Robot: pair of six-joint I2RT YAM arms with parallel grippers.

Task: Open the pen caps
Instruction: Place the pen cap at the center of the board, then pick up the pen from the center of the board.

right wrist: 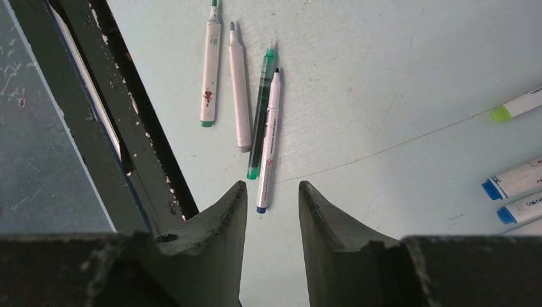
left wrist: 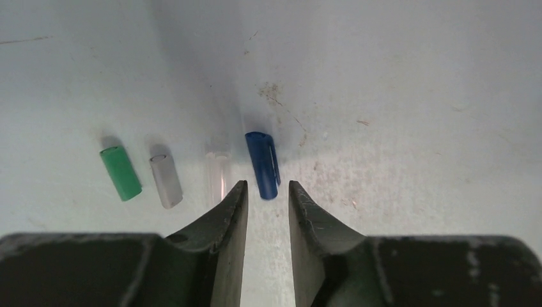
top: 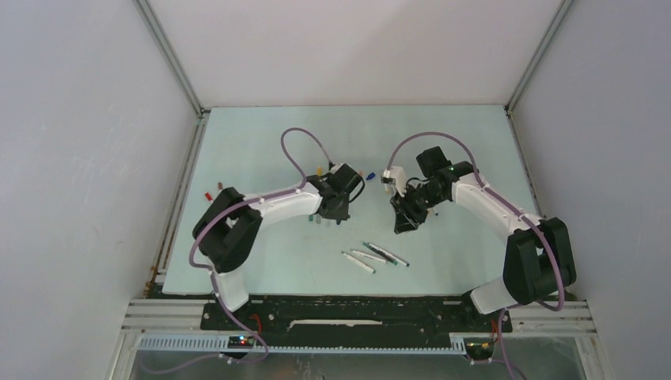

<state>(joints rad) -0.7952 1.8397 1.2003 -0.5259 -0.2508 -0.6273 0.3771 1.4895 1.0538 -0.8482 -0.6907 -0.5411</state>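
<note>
Four pen caps lie side by side on the table in the left wrist view: a green cap (left wrist: 120,173), a grey cap (left wrist: 166,181), a clear cap (left wrist: 217,174) and a blue cap (left wrist: 263,165). My left gripper (left wrist: 267,185) hangs just short of the blue cap, jaws slightly apart with nothing between them. My right gripper (right wrist: 271,187) is open and empty above bare table. Just beyond its fingertips lie several uncapped pens (right wrist: 268,128). From above, the left gripper (top: 335,212) and right gripper (top: 402,222) face each other at mid-table.
More pens with a yellow-green end (right wrist: 516,106) and blue ends (right wrist: 511,182) reach in from the right edge of the right wrist view. Small red (top: 210,194), orange (top: 319,169) and blue (top: 369,175) caps lie scattered. A dark frame rail (right wrist: 108,121) borders the table's near edge.
</note>
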